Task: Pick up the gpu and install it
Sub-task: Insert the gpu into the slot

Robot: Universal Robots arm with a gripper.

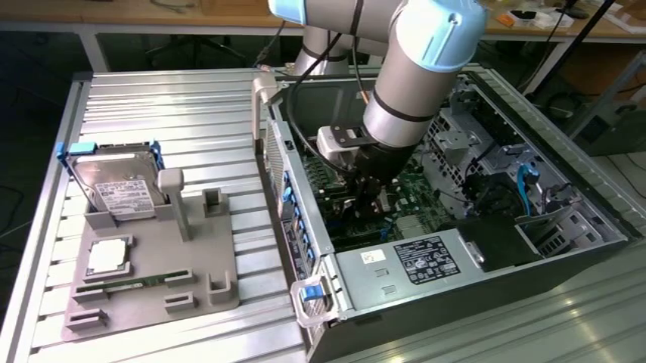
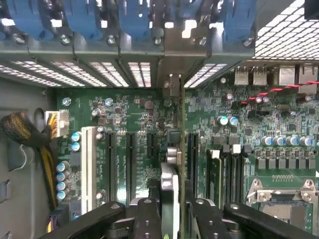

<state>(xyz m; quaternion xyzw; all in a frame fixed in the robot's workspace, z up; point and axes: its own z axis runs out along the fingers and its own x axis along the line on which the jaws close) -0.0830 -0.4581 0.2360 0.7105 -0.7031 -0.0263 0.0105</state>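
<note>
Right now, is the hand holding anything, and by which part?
The hand sits astride the gpu's top edge, with the card standing on edge over the motherboard. Whether it grips the card cannot be told.

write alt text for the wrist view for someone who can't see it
Seen edge-on, the gpu stands upright on the green motherboard, its silver bracket reaching the rear slot openings, with the gripper straddling its near end. Black expansion slots run beside it, and blue slot latches line the case's rear wall.
</note>
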